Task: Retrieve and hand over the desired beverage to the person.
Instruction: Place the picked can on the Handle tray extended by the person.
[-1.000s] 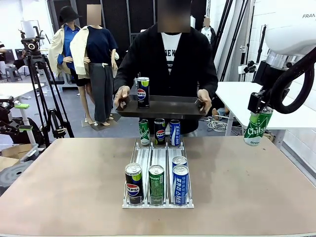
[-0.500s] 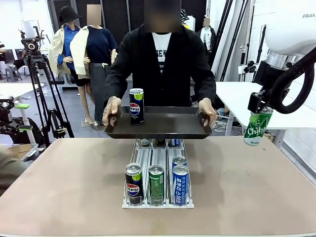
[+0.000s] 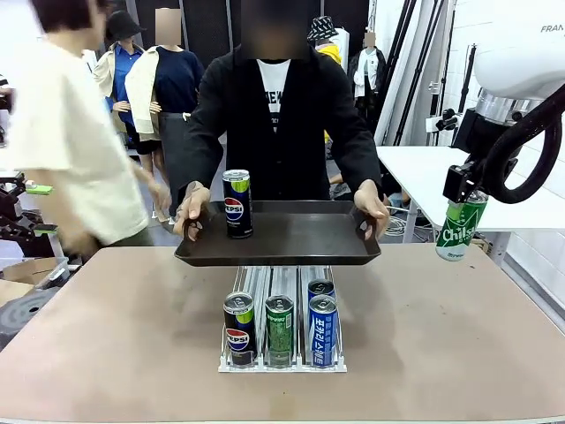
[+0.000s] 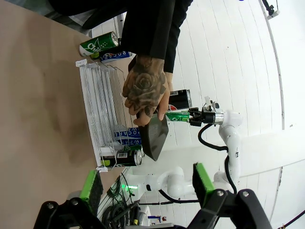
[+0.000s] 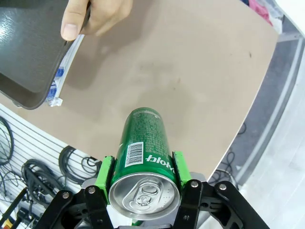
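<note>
Front view: R fingers [image 3: 463, 210] pinch green can [image 3: 459, 231] | L fingers [image 4: 147, 179] spread | person [image 3: 278, 115] holds tray [image 3: 278, 238]

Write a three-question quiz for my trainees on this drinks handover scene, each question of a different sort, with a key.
1. True or false: the right gripper has its fingers shut on a green can.
2. Multiple choice: what stands on the dark tray that the person holds over the table?
A. a black Pepsi can
B. a blue can
C. two green cans
3. Fill in: at the near end of the wire rack, the can in the middle lane is coloured ____.

Key: 1 true. 2 A, the black Pepsi can. 3 green, the middle can.
</note>
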`<action>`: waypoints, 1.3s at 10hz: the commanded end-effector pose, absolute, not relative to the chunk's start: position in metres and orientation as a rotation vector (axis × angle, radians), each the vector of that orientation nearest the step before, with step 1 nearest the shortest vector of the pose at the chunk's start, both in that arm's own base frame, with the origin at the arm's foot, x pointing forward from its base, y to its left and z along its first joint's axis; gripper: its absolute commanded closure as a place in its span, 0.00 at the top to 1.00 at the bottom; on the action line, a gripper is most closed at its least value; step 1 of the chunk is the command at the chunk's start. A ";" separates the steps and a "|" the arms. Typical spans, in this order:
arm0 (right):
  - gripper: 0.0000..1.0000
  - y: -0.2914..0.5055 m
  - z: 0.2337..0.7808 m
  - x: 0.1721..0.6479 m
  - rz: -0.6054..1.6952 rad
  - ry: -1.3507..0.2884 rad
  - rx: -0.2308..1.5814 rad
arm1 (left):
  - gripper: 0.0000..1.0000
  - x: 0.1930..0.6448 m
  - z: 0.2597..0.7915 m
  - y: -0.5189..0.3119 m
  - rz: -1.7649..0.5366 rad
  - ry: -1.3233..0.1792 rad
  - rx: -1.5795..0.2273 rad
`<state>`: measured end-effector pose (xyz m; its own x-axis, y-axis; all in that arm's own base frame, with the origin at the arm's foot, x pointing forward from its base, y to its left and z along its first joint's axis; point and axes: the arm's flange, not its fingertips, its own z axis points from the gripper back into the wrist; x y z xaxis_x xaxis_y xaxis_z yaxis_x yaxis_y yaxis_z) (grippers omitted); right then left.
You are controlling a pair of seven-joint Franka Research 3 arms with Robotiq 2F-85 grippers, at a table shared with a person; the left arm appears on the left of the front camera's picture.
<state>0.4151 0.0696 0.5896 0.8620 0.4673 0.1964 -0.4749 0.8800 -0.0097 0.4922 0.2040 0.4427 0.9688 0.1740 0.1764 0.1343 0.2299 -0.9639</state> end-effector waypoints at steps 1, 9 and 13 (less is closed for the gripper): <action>0.00 0.075 0.601 0.411 0.521 -0.207 0.058 | 1.00 0.491 0.444 0.204 0.022 -0.272 -1.344; 0.00 0.128 0.692 0.431 0.627 -0.247 0.038 | 1.00 0.491 0.444 0.204 0.022 -0.272 -1.344; 0.00 0.199 0.717 0.458 0.738 -0.244 0.017 | 1.00 0.491 0.444 0.204 0.022 -0.272 -1.344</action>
